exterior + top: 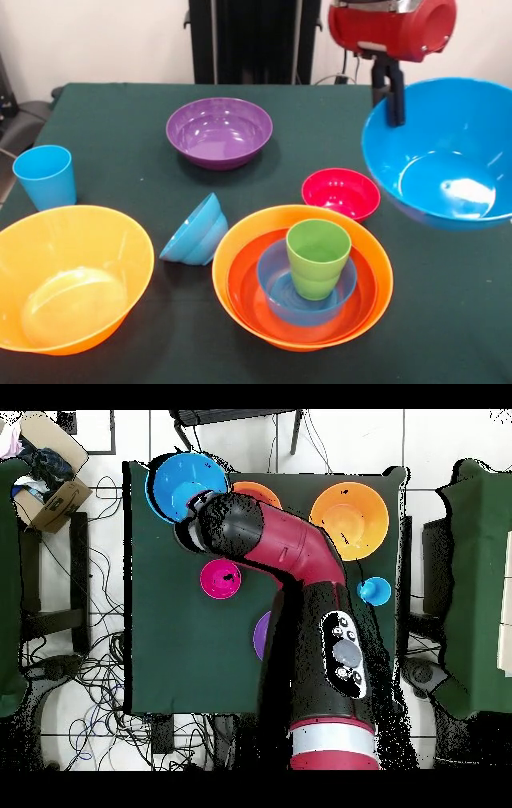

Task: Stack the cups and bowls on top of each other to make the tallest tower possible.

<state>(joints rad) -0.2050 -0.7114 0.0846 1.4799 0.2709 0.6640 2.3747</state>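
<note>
Nearest the front edge of the dark green table [112, 120], on the left, sits a big glossy orange plastic bowl [68, 276], empty and tipped a little. Beside it to the right is the tower [304, 276]: a second big orange bowl [240, 264] holding a red-orange bowl [244, 292], a small blue bowl [272, 292] nested in that, and a lime green plastic tumbler [318, 258] standing upright in the middle. Between the two orange bowls a small blue bowl [194, 230] lies tilted on its side, its mouth turned away.

A little further back, a small pink-red bowl [341, 193] rests upright just behind the tower, and a light blue tumbler [46, 176] stands upright near the left edge. Further still, a purple bowl [219, 131] sits alone toward the far side.

At the right, a large blue bowl [440, 152] hangs off the table, tilted with its mouth toward the front. The black gripper [390, 100] below the red arm [392, 28] is clamped on its far rim, one finger showing inside the wall.

From overhead, the arm covers part of the table; the blue bowl is at the corner.
</note>
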